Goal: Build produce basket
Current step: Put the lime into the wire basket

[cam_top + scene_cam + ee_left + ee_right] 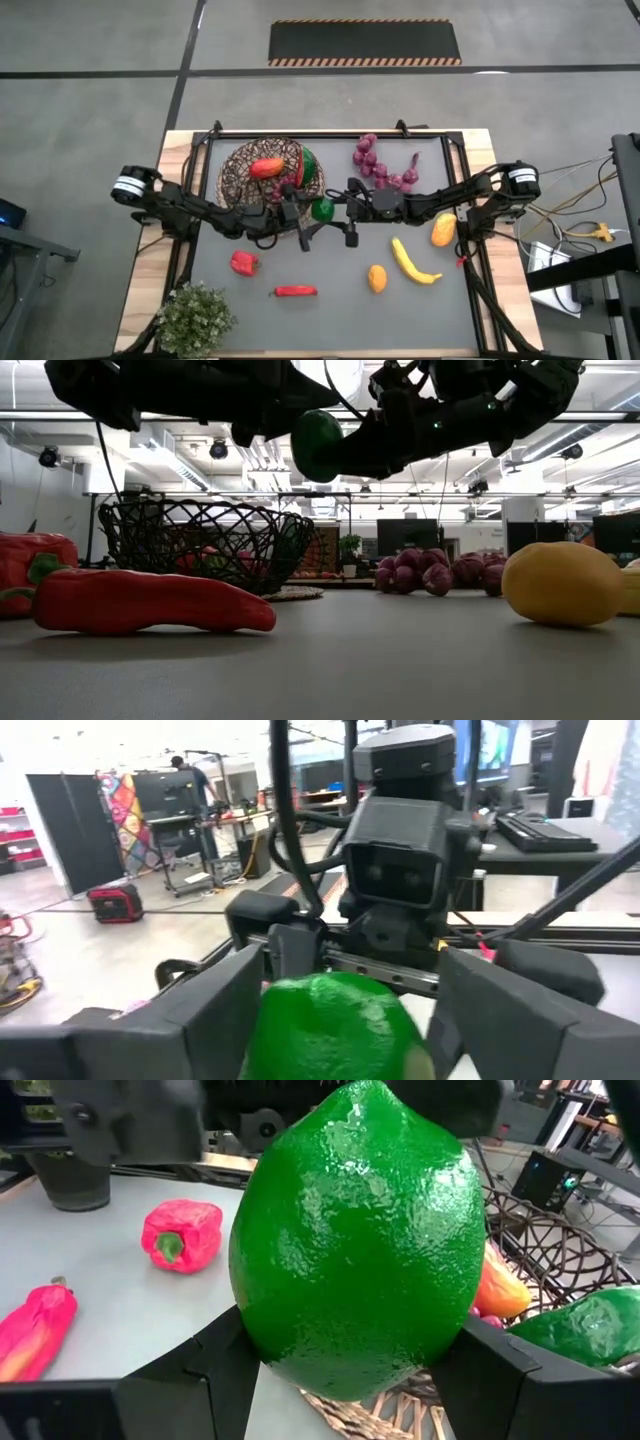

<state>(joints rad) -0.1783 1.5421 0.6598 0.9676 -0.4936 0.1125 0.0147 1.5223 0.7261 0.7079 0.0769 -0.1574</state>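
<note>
Green lime [358, 1240] between both arms' fingers [190, 1380]

Both grippers meet at green fruit [322, 209] beside basket [240, 172]; banana [412, 262], chili [294, 291] on table.

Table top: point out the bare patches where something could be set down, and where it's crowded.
Bare: the table strip nearest its front edge, below the red chili and banana. Crowded: the centre, where both tools meet around the green lime, beside the basket.
</note>
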